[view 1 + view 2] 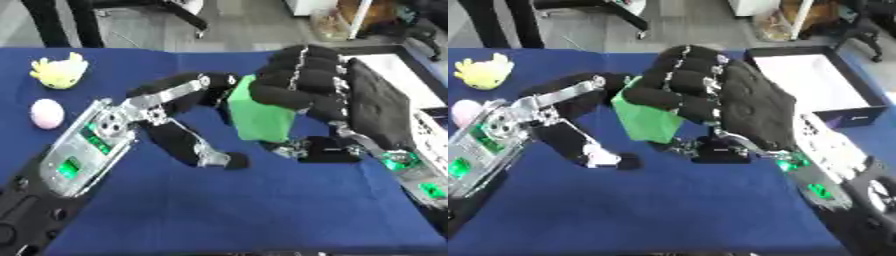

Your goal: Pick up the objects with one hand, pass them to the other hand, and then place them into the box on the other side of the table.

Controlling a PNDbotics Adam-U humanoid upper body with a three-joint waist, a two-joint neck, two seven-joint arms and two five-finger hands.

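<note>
A green block (259, 121) hangs above the middle of the blue table, and my right hand (710, 92) is shut on it, fingers curled over its top and right side. My left hand (157, 107) comes in from the left. Its long fingers (188, 87) reach the block's upper left edge, and its thumb (214, 159) is spread out well below the block, so it stands open. Much of the block's right half is hidden by my right hand. The box (859, 107), black-walled with a white inside, stands at the table's far right.
A yellow plush toy (59, 71) and a pink egg-shaped thing (46, 113) lie near the table's left edge. The blue cloth (227, 210) is bare toward the front. Chair legs and floor show beyond the far edge.
</note>
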